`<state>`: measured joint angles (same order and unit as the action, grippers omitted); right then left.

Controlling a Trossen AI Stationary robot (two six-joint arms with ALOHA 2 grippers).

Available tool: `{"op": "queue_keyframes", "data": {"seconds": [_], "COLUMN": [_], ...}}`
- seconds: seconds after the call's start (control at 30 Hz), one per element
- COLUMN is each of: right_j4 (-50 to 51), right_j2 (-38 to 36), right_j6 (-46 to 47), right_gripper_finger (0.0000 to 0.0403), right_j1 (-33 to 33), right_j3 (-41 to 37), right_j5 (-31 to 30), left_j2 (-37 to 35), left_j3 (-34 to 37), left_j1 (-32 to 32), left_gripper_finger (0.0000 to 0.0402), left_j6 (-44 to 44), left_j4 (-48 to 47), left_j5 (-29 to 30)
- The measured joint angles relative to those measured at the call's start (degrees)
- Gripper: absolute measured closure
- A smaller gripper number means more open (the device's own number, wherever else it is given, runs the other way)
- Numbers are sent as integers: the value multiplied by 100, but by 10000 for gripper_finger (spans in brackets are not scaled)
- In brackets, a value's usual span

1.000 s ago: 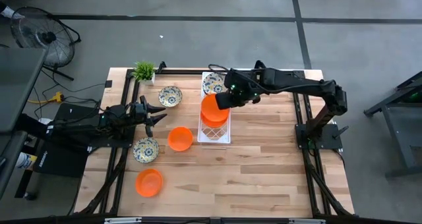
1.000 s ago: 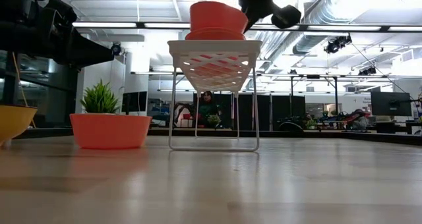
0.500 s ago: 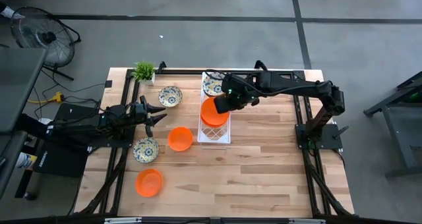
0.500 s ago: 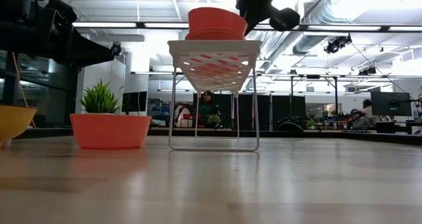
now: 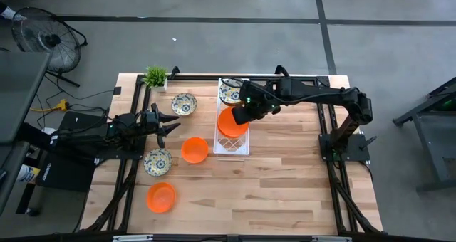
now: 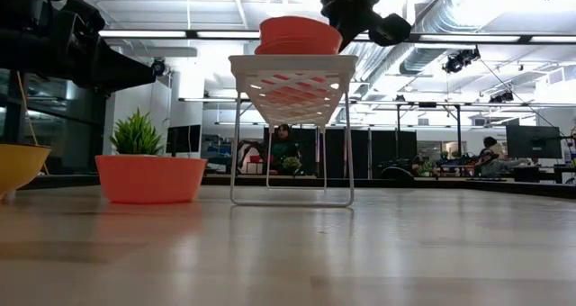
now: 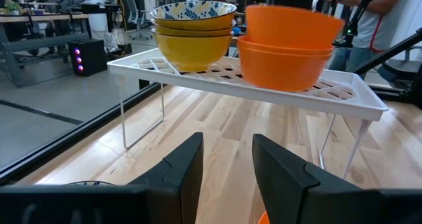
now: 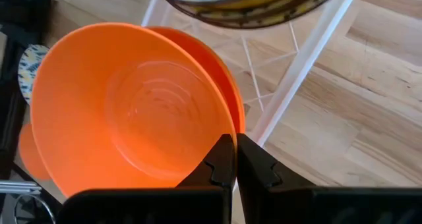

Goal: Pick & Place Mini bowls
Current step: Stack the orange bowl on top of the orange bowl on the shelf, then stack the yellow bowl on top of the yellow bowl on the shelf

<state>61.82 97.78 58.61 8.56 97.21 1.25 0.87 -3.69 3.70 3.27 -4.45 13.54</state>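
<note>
1. Our right gripper (image 8: 234, 159) is clamped tight on the rim of an orange bowl (image 8: 132, 112), holding it tilted in another orange bowl (image 7: 288, 66) on the white rack (image 5: 232, 144).
2. Our left gripper (image 7: 226, 159) waits by the table's left edge, fingers apart, holding nothing.
3. Three patterned bowls (image 7: 192, 20) sit stacked on the rack too; more bowls lie on the table (image 5: 285, 185).
4. From the low view, the rack's top hides most of the lower orange bowl. No readable writing anywhere.

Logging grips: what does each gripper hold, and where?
Right gripper pinches the rim of an orange bowl over the white rack. Left gripper holds nothing.
</note>
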Motion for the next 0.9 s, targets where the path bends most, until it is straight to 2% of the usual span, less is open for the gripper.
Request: {"op": "queue_keyframes", "data": {"seconds": [0.37,0.77,0.9], "right_j4": [-372,-332,-334], "right_j2": [2,2,2], "right_j6": [-178,-271,-267], "right_gripper_finger": [397,312,297], "right_j1": [0,6,6], "right_j3": [-151,-150,-149], "right_j5": [53,8,88], "left_j2": [1,0,0], "left_j3": [-2,0,-2], "left_j1": [0,2,2], "left_gripper_finger": [273,273,273], "left_j6": [-1,0,0], "left_j4": [0,0,0], "left_j5": [0,0,0]}}
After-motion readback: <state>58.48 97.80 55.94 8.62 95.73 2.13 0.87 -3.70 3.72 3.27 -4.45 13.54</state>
